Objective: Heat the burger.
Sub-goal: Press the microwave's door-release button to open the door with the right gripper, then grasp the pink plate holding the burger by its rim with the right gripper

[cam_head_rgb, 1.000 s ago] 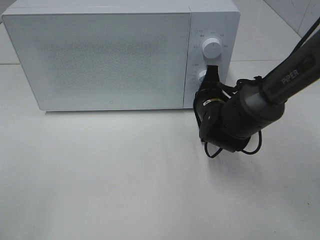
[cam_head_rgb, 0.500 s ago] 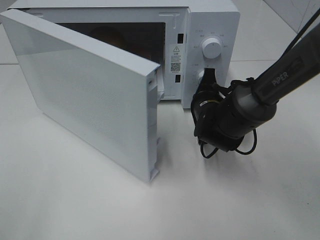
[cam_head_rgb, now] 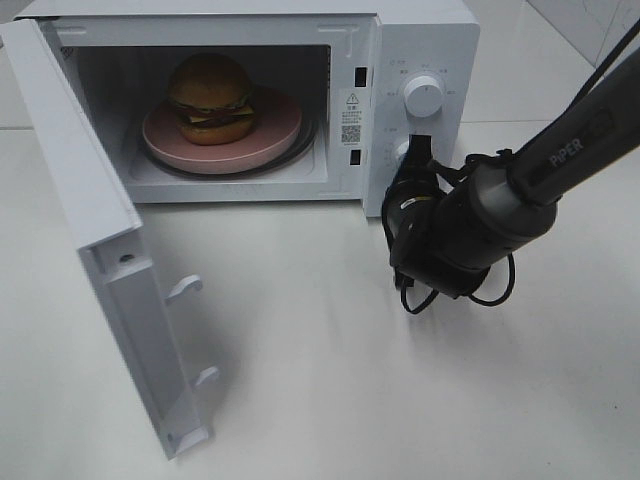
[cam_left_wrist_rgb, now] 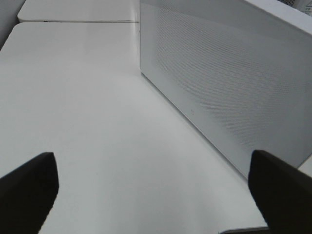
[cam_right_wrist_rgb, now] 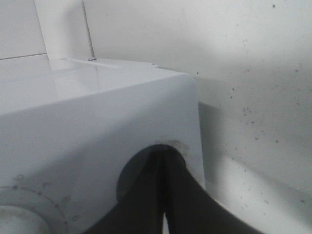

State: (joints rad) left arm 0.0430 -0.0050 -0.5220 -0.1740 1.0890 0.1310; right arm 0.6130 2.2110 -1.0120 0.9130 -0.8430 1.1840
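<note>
Change: microwave door (cam_head_rgb: 100,230), shut a second ago and half-swung moments later, now stands fully open to the left, baring the cavity.
Right tool (cam_head_rgb: 419,148): tips pinched together with nothing between them, pressed at the lower control (cam_head_rgb: 403,153) of the panel, just below the upper dial (cam_head_rgb: 423,95); likely the door release, judging by the result.
Left tool (cam_left_wrist_rgb: 155,192): spread wide and empty, hovering over the bare surface (cam_head_rgb: 330,380) outside the open door; out of the overhead view.
Burger (cam_head_rgb: 210,98): inside the microwave (cam_head_rgb: 420,30), upright on the pink plate (cam_head_rgb: 272,135), which rests on the turntable; both arms are well apart from it.
Meaning for the task: with the door open no heating can run. Whether the burger has been warmed cannot be told; it looks ready either to be taken out or to be shut in again.
Count: one microwave, one door, two panel controls, one burger, one plate, two tools, only the right one seen from above.
</note>
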